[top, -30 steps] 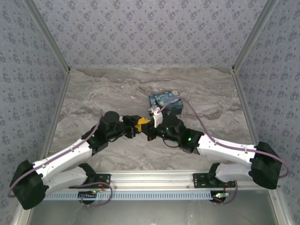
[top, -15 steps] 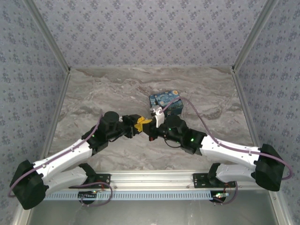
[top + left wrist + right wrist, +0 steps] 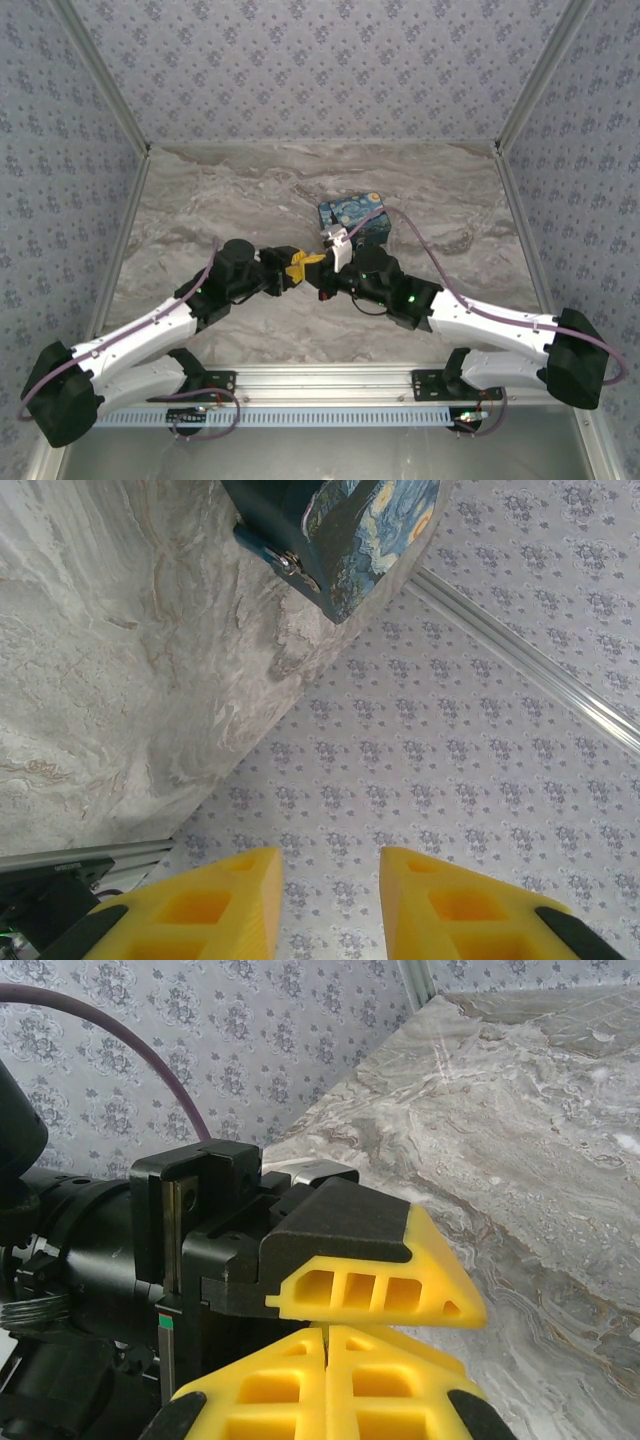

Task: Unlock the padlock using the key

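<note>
Met tip to tip near the painted box (image 3: 350,213).
Had right gripper (image 3: 326,1345) shut tight, left gripper (image 3: 330,880) slightly apart, empty; could not tell if key held. Needed slow, straight aim.

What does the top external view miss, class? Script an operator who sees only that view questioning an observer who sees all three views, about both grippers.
Operator: Is the left gripper open?
Observer: Yes. In its wrist view the left gripper has its yellow fingers apart, with nothing between them.
Operator: And the right one?
Observer: The right gripper is shut, its fingers flush together, with nothing visible between them.
</note>
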Controlling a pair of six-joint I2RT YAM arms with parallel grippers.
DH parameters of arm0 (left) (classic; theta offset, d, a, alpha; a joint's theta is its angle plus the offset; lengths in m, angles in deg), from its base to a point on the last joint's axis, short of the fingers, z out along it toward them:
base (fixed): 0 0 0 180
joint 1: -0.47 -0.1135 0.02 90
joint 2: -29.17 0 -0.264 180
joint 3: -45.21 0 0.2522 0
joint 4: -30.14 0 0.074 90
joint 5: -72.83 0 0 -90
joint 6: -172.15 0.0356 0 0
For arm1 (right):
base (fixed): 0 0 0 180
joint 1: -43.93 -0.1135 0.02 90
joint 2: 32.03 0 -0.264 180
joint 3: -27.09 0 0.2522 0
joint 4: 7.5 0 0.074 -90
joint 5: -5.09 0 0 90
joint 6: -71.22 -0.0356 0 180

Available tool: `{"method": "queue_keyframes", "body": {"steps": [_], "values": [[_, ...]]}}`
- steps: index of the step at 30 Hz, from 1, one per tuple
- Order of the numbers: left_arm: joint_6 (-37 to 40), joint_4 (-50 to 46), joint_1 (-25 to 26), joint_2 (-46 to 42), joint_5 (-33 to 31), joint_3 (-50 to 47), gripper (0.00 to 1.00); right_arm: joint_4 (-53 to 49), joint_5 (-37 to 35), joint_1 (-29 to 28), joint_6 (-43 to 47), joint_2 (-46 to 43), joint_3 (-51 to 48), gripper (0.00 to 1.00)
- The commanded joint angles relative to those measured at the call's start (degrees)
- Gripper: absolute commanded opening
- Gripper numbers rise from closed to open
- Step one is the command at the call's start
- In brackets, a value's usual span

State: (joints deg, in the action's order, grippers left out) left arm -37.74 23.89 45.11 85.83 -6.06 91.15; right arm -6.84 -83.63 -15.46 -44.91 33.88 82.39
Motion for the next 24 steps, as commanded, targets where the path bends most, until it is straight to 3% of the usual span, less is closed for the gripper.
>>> {"method": "queue_keyframes", "body": {"steps": [1,12,18,21,22,24], "values": [[-6.85,0.3,-0.21,-1.02,0.1,0.36,0.33,0.18,-0.77,-0.31,-0.06,0.81,-0.21,0.0],[-6.59,0.75,-0.17,-1.12,0.06,0.21,0.19,0.35,-1.28,-0.28,-0.41,0.98,-0.38,0.0],[-5.92,-0.02,-0.22,-1.31,-0.3,-0.02,0.0,0.09,-1.36,0.11,-1.0,-0.2,-0.95,0.0],[-2.1,-2.33,-0.3,-2.27,-2.71,0.6,0.0,0.65,-0.02,1.61,-2.23,-2.42,-2.66,0.0],[0.28,-3.98,-0.41,-2.86,-4.17,1.38,0.0,0.79,1.22,2.5,-2.73,-3.6,-3.52,0.02],[7.22,-8.57,-0.85,-3.95,-7.96,3.79,0.0,1.42,4.04,4.33,-3.77,-6.12,-5.43,0.15]]}}
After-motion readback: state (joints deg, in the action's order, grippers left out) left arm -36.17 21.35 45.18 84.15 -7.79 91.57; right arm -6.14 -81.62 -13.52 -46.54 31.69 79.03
